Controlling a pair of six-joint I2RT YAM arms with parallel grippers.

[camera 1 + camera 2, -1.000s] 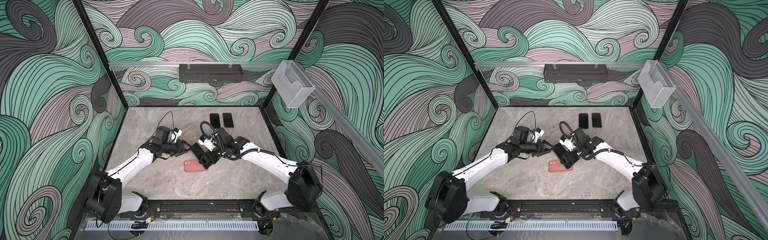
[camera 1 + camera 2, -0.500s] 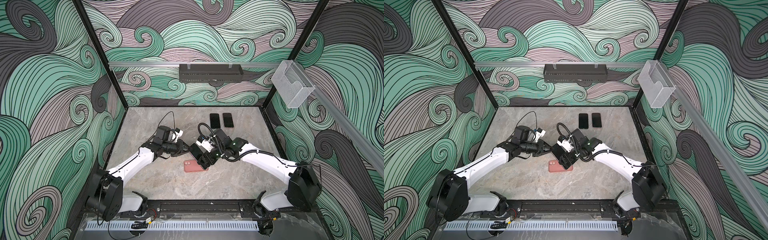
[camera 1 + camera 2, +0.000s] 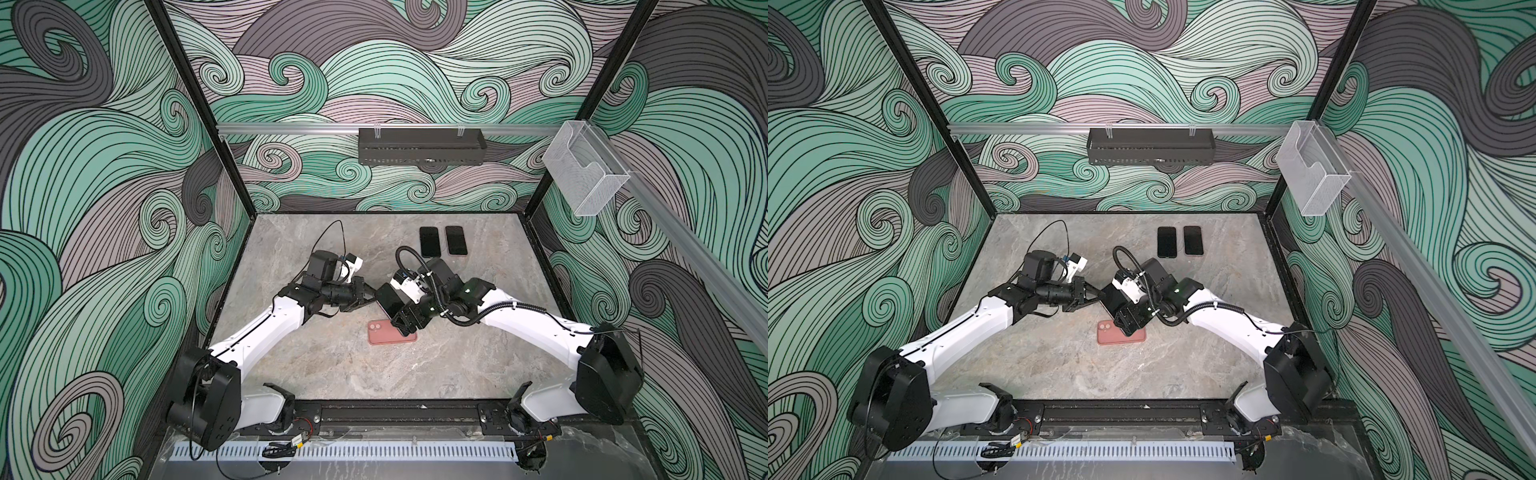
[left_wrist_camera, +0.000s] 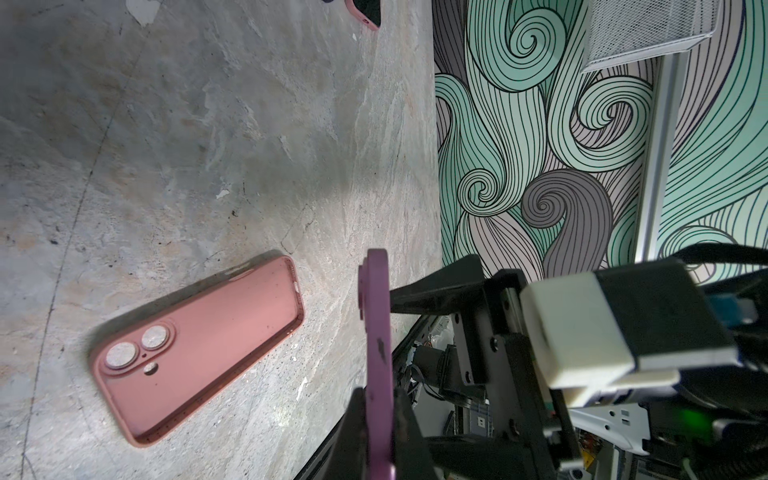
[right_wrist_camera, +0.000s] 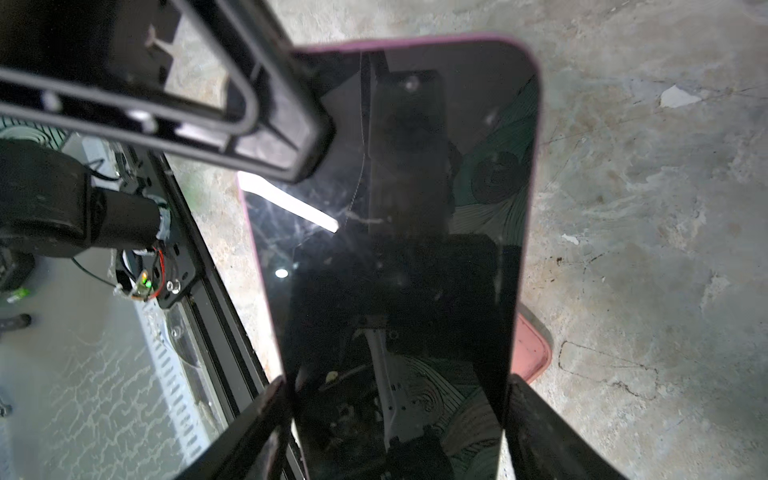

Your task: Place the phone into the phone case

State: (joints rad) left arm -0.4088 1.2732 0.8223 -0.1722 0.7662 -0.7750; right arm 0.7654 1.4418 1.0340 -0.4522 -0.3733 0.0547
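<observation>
Two grippers at phone [image 5: 407,249], aloft over tabletop [image 3: 332,365] middle: left gripper [image 4: 379,419] pinches faces, one end; right gripper [image 5: 399,399] flanks long sides, contact unclear. Case [image 4: 199,345] below, cavity up. Phone likely rigid, slick, breakable; hold by edges.

Right wrist view: case [image 5: 535,353] hidden behind phone [image 5: 395,249] save one corner; one end of phone cut by frame edge; contact of right tool [image 5: 397,399] with phone indistinct; both top views: that tool covers one end of case.
</observation>
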